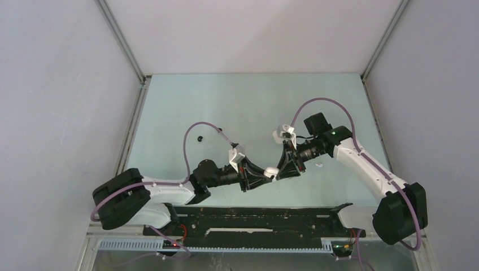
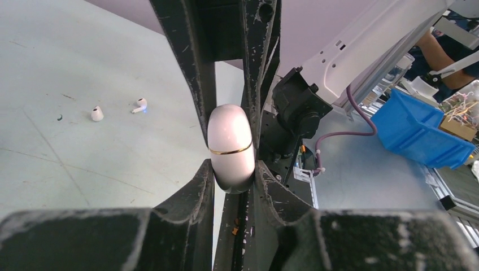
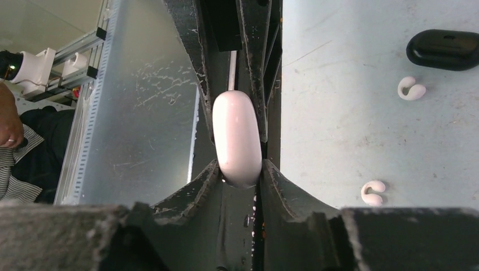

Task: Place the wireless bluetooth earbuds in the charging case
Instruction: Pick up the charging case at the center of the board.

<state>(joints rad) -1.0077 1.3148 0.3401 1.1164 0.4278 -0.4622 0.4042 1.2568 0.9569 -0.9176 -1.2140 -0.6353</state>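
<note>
From above, the left hand (image 1: 266, 176) and right hand (image 1: 281, 167) meet tip to tip over the bench (image 1: 237, 101). The white charging case (image 1: 272, 171) sits between them, its long axis running from one hand to the other. A black earbud (image 1: 199, 138) lies well off the left hand's outer side.

The left wrist view shows the left hand clenched on the case's near end, a gold band (image 2: 230, 150) crossing its short axis. Two white earbuds (image 2: 97, 114) (image 2: 139, 104) lie on open bench to its left.

The right wrist view shows the right hand grasping the case's near end, both fingers touching. To its right lie a black case (image 3: 443, 49) and two C-shaped white earbuds (image 3: 411, 89) (image 3: 373, 192).
</note>
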